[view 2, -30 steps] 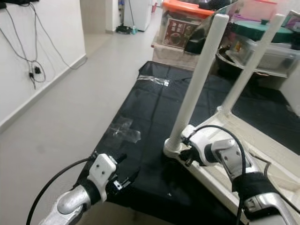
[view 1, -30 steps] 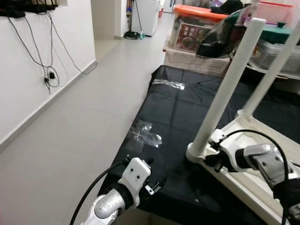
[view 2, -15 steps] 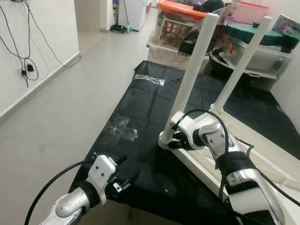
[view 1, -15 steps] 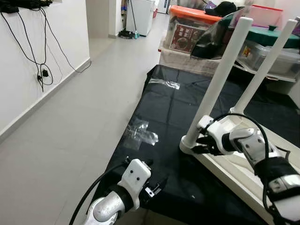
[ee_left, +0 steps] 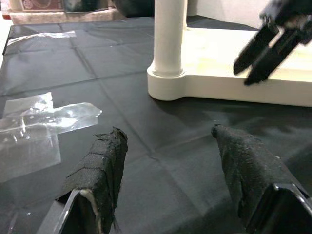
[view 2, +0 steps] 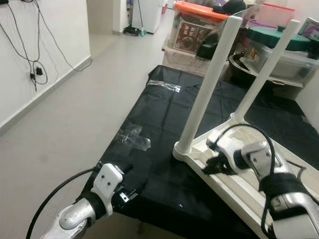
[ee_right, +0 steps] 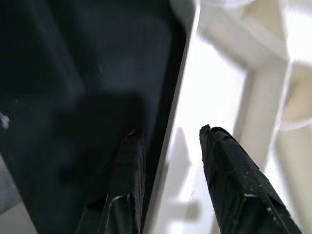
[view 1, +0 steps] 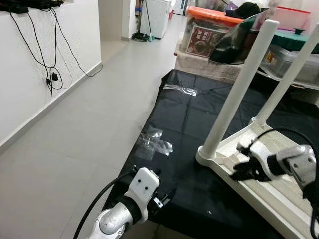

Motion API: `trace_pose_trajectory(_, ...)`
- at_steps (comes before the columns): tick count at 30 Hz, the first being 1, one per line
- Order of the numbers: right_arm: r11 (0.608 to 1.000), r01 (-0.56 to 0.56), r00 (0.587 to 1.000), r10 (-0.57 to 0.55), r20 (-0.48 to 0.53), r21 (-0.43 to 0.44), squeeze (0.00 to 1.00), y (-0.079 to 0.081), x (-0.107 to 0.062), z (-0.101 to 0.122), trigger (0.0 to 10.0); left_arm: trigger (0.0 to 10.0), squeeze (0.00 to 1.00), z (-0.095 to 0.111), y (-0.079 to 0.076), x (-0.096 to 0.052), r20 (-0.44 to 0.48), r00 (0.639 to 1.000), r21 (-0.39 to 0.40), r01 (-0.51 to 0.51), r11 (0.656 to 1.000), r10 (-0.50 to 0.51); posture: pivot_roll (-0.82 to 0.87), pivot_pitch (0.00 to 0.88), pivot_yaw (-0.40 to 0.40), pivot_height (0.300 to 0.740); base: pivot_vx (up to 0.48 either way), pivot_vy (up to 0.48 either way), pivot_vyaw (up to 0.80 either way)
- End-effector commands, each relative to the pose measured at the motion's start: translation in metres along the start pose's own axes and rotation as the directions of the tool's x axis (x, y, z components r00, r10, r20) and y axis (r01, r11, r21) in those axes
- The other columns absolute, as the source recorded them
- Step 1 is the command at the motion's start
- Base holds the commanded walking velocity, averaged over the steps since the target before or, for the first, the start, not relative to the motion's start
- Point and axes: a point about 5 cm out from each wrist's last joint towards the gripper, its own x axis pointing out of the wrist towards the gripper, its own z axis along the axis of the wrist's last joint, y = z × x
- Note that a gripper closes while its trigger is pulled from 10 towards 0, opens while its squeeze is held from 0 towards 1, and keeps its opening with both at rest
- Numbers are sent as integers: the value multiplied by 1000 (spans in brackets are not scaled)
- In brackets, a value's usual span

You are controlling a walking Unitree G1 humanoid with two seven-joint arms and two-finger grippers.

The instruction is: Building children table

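A white children's table is seen lying upside down on a black sheet spread over a raised table top, with two white legs standing up from its underside. The right gripper is held over the near edge of the upturned tabletop, just beside the base of the nearer leg; in the right wrist view its fingers are shown parted, one on each side of the white edge, and whether the edge is touched cannot be told. The left gripper is held low over the near end of the black sheet, well apart from the table, with its fingers spread wide and nothing between them. Pieces of clear tape are stuck to the sheet near the left gripper, and another strip is seen farther along. Behind the sheet, a box with an orange lid and other containers are stacked. Black cables are hung on the white wall at the left.
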Motion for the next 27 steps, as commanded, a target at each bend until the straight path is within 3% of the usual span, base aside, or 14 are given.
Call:
trace_pose_trajectory(1, 1000, -6, 1000, 7, -20, 20, 0, 1, 3, -6, 10000, 10000, 0, 0, -2, -2, -6, 1000, -2, 10, 1000, -10, 116, 0, -144, 740, 0, 0, 0)
trace_pose_trajectory(4, 999, 0, 998, 3, -63, 55, 0, 4, 14, -13, 10000, 10000, 0, 3, -3, -6, -7, 1000, -1, 12, 1000, -12, 123, 0, -148, 740, 0, 0, 0)
trace_pose_trajectory(9, 999, -1, 994, 5, -108, 42, 0, 6, 16, -18, 10000, 10000, 0, 5, -5, -11, -12, 1000, -5, 12, 1000, -12, 120, 0, -147, 740, 0, 0, 0)
trace_pose_trajectory(10, 1000, 1, 991, 0, -133, 8, 0, 7, 15, -21, 4039, 10000, 0, 5, -5, -13, -16, 1000, -8, 13, 1000, -13, 118, 2, -143, 740, 0, 0, 0)
trace_pose_trajectory(11, 1000, 1, 991, 0, -133, 8, 0, 7, 15, -21, 4039, 10000, 0, 5, -5, -13, -16, 1000, -8, 13, 1000, -13, 118, 2, -143, 740, 0, 0, 0)
trace_pose_trajectory(12, 1000, -1, 989, -2, -149, -19, 0, 7, 14, -22, 0, 10000, 0, 7, -6, -16, -17, 1000, -10, 16, 1000, -16, 117, 17, -144, 740, 0, 0, 0)
trace_pose_trajectory(13, 998, -15, 987, 4, -161, -69, 0, 8, 11, -21, 0, 10000, 0, 9, -8, -20, -19, 1000, -11, 20, 1000, -20, 117, 35, -144, 740, 0, 0, 0)
trace_pose_trajectory(17, 996, -23, 987, 8, -161, -87, 0, 9, 10, -20, 0, 10000, 0, 10, -8, -21, -19, 1000, -10, 21, 1000, -22, 116, 38, -144, 740, 0, 0, 0)
trace_pose_trajectory(20, 979, -21, 986, -13, -165, -204, 0, 7, 6, -8, 0, 10000, 0, 13, -9, -25, -24, 1000, -13, 18, 1000, -19, 110, 73, -147, 740, 0, 0, 0)
trace_pose_trajectory(22, 971, -24, 988, -13, -151, -238, 0, 6, 4, 0, 0, 10000, 0, 14, -10, -26, -27, 1000, -14, 16, 1000, -17, 109, 75, -150, 740, 0, 0, 0)
trace_pose_trajectory(24, 954, -23, 993, -12, -115, -300, 0, 6, 4, 11, 0, 10000, 0, 15, -10, -26, -26, 1000, -16, 13, 1000, -14, 108, 80, -153, 740, 0, 0, 0)
trace_pose_trajectory(25, 928, -33, 995, -5, -100, -372, 0, 6, 3, 17, 0, 10000, 0, 16, -10, -26, -27, 1000, -16, 12, 1000, -13, 105, 92, -154, 740, 0, 0, 0)
trace_pose_trajectory(26, 928, -33, 995, -5, -100, -372, 0, 6, 3, 17, 0, 10000, 0, 16, -10, -26, -27, 1000, -16, 12, 1000, -13, 105, 92, -154, 740, 0, 0, 0)
trace_pose_trajectory(27, 898, -43, 996, 5, -86, -437, 0, 8, 1, 22, 0, 10000, 0, 17, -11, -26, -27, 1000, -16, 12, 1000, -12, 103, 95, -154, 740, 0, 0, 0)
